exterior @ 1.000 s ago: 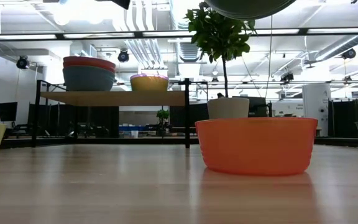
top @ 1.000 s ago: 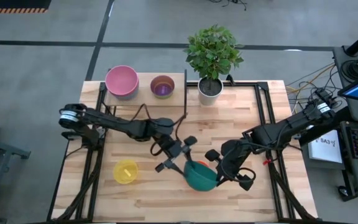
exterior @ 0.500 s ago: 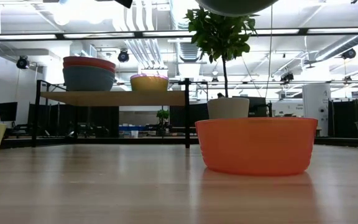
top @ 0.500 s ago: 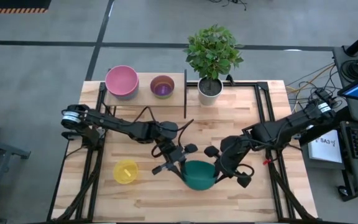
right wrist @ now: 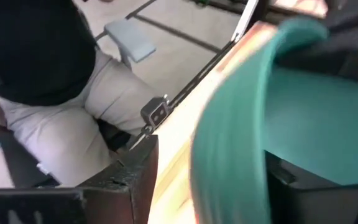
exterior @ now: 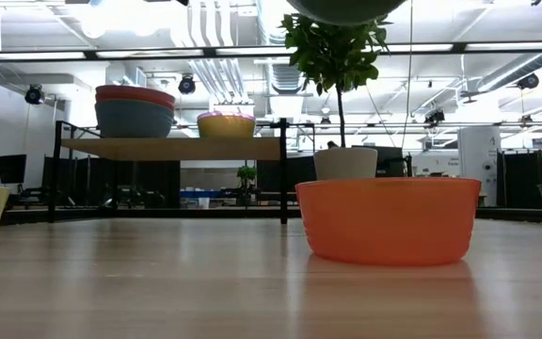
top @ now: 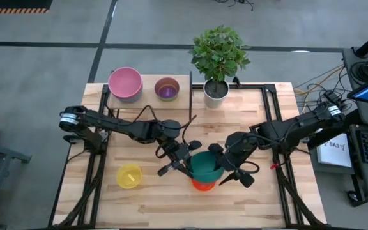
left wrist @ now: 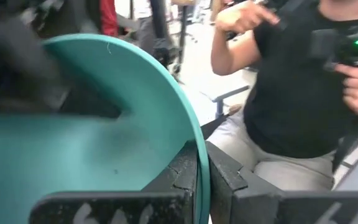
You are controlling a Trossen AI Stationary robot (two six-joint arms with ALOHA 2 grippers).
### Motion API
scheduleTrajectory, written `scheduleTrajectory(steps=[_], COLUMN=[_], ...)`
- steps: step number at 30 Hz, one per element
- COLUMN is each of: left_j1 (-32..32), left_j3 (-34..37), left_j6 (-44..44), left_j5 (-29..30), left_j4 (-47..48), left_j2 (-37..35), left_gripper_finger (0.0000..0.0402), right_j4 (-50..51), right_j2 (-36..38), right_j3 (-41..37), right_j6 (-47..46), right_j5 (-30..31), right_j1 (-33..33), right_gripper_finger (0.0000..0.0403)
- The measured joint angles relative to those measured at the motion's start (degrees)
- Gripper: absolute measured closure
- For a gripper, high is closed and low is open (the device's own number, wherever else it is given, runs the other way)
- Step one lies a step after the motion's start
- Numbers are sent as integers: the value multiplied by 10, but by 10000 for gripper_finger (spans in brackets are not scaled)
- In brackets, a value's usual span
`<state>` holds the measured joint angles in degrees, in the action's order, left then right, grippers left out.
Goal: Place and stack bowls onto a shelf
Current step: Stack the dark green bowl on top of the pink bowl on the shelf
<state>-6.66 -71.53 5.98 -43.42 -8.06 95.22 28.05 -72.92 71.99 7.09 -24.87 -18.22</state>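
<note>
A teal bowl (top: 206,167) hangs above an orange bowl (top: 202,186) that stands on its base on the table near its front middle. My left gripper (top: 190,167) is shut on the teal bowl's left rim. My right gripper (top: 225,167) stands open, one finger on each side of the bowl's right rim (right wrist: 229,155). A yellow bowl (top: 130,176) sits on the table to the left. On the shelf (top: 149,99) at the far left stand a pink bowl (top: 125,83), stacked on another bowl (exterior: 135,120), and a purple bowl (top: 167,88). My left gripper pinches the teal bowl's rim (left wrist: 197,163) between its two fingers, one finger (left wrist: 178,180) inside the bowl and one outside. It comes from the table's left. The bowl is lifted clear, over the orange bowl. My right gripper: I cannot tell whether its open fingers touch the bowl.
A white pot with a green plant (top: 216,89) stands at the far edge, right of the shelf's black divider (top: 190,96). Black frame rails (top: 275,128) run along both sides of the table. A seated person (left wrist: 291,93) shows beyond the table's front.
My left gripper has shut on the teal bowl's left rim. My right gripper has opened and let go of the right rim. The teal bowl has shifted a little toward the far edge, and the orange bowl now shows below it.
</note>
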Motion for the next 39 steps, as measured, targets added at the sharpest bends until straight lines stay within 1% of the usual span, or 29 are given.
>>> scheduleTrajectory(steps=[2,4,7,9,11,13,15,17,18,22,26,29,31,32,34,36,39], left_j1=[0,0,1,-1,-3,-1,0,-1,-1,-1,-1,1,10,16,32,57,109], left_j3=[0,-1,-2,2,2,2,0,-3,-9,-58,-135,-203,-243,-260,-286,-298,-293], left_j6=[4,6,7,-4,-9,-17,-24,-28,-30,-49,-72,-110,-142,-155,-170,-172,-167], left_j5=[14,34,68,79,97,127,166,206,237,383,518,653,722,743,760,760,756], left_j4=[26,52,98,169,193,229,247,308,343,486,634,767,843,869,904,922,928], left_j2=[-14,-31,-61,-83,-100,-122,-140,-158,-166,-197,-211,-212,-210,-209,-209,-213,-221], left_gripper_finger=[401,401,401,401,401,401,401,401,401,401,401,401,401,401,401,401,401], right_j4=[-1,-3,-4,16,-3,-1,-4,-1,-1,9,29,34,34,36,34,33,31], right_j2=[8,19,35,52,67,78,84,91,93,99,94,91,90,89,89,90,90], right_j3=[7,13,20,24,30,29,29,27,27,27,26,24,18,16,8,2,-7], right_j6=[0,0,-1,-8,-15,-25,-29,-31,-35,-47,-56,-60,-61,-62,-62,-66,-72], right_j5=[15,48,116,163,220,274,305,309,309,306,309,308,309,309,309,309,309], right_j1=[0,0,0,-1,-3,-2,-1,0,-1,-2,-2,-2,-2,-3,-3,-3,-3], right_gripper_finger=[219,218,218,218,218,218,218,218,218,218,218,218,218,218,218,218,218])
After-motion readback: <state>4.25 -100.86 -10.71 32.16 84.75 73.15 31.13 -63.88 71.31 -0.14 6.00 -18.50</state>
